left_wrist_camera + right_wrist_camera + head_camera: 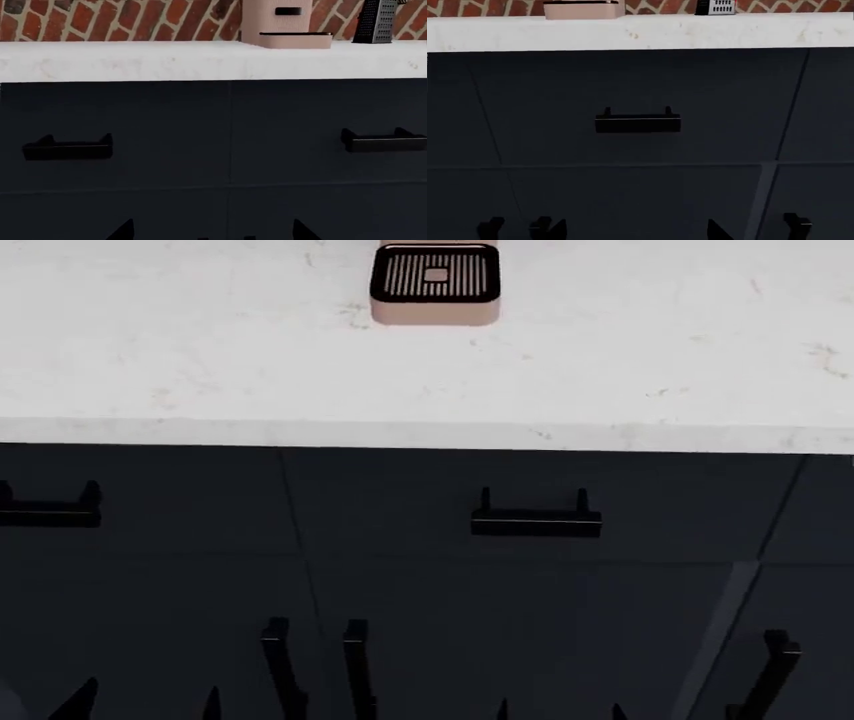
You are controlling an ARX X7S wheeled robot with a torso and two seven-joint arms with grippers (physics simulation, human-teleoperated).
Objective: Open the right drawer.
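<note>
So, both my pincers are hanging back from the cabinet right now. In the head view, the right drawer (pixel 534 505) sits in the middle band of the frame, just under the white countertop (pixel 641 360), closed flush with its neighbours. Its black bar handle (pixel 535 523) is a bit right of centre, horizontal on two posts. The other navy drawer (pixel 134 500) is off to the left, with most of its handle (pixel 51 510) showing at the left edge.

My right pincer (pixel 637 235) only shows as two dark fingertips (pixel 715 231) at the bottom of the right wrist view, spread wide apart, gripping nothing. The drawer handle sits dead centre in that view, well clear of the tips, with the drawer front all around it.

Same deal with my left pincer (pixel 213 235): two dark tips at the bottom edge of the left wrist view, spread apart, nothing between them. That view looks at the seam between the two drawers, one handle on each side.

Up on the counter there's a pink appliance (pixel 435 282) at the top centre of the head view, and a dark box grater (pixel 377 21) against the brick wall (pixel 120 20) at the upper right of the left wrist view. Below the drawers, cabinet doors (pixel 160 640) with vertical black handles (pixel 280 665).
</note>
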